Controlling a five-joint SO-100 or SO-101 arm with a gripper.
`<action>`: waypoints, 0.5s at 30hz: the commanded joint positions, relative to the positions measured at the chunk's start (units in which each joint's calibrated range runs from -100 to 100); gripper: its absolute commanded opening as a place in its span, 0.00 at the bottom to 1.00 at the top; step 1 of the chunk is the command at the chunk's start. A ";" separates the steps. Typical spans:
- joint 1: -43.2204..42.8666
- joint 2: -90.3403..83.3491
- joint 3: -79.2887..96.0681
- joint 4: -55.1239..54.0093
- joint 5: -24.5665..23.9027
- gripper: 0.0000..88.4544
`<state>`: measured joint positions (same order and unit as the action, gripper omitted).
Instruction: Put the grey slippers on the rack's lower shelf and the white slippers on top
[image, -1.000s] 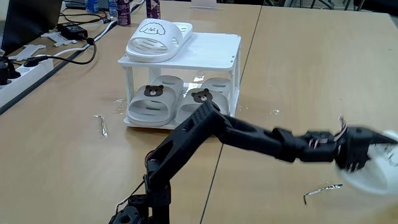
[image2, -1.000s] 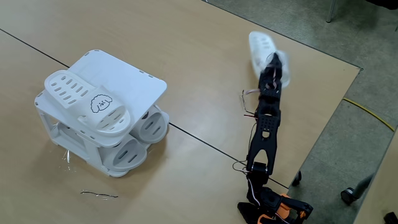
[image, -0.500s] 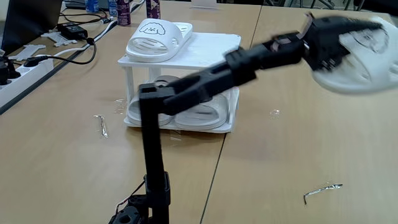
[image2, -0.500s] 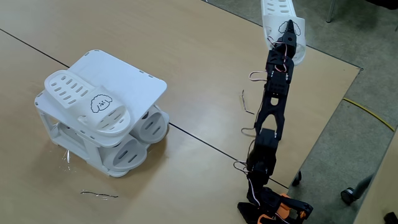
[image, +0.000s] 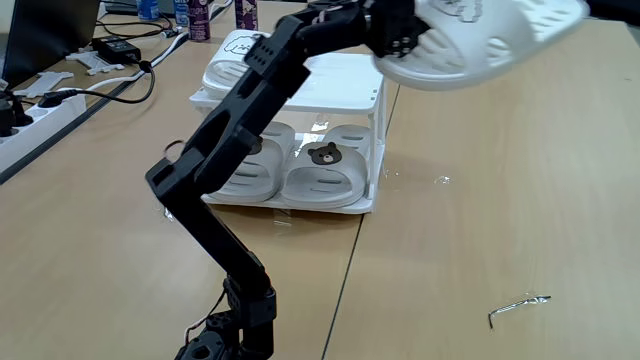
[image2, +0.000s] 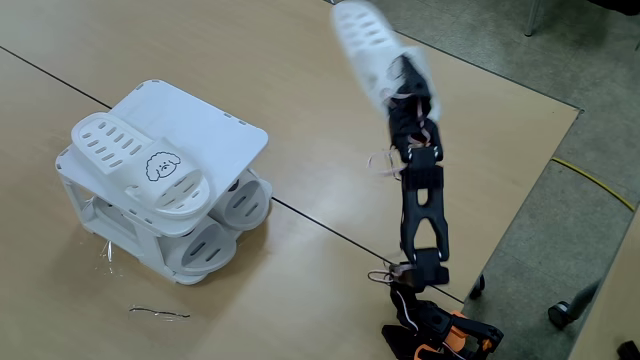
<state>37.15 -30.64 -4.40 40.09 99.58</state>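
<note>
The white rack (image: 340, 78) (image2: 205, 120) stands on the wooden table. One white slipper (image: 228, 52) (image2: 140, 165) with a dog face lies on the left part of its top. Both grey slippers (image: 325, 172) (image2: 245, 203) with bear faces sit side by side on the lower shelf; the arm partly hides the left one in a fixed view. My gripper (image: 405, 30) (image2: 400, 78) is shut on the other white slipper (image: 490, 35) (image2: 362, 40). It holds the slipper high in the air, above and to the right of the rack's top, apart from it.
A power strip (image: 40, 108), cables and bottles lie at the table's far left. Bent wire pieces (image: 520, 304) (image: 163, 201) (image2: 160, 313) lie on the table. The table's edge (image2: 520, 200) drops to the floor beside the arm's base (image2: 440, 335).
The arm lifted the white slipper off the table at the right and swung it up and left toward the rack. The rack and its slippers stayed still.
</note>
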 joint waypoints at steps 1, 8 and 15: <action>-9.11 -13.07 10.58 -0.05 0.42 0.01; -21.69 -22.07 23.57 -0.57 0.42 0.01; -33.45 -16.18 18.07 -0.66 0.42 0.01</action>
<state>9.51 -49.69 20.49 40.09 99.58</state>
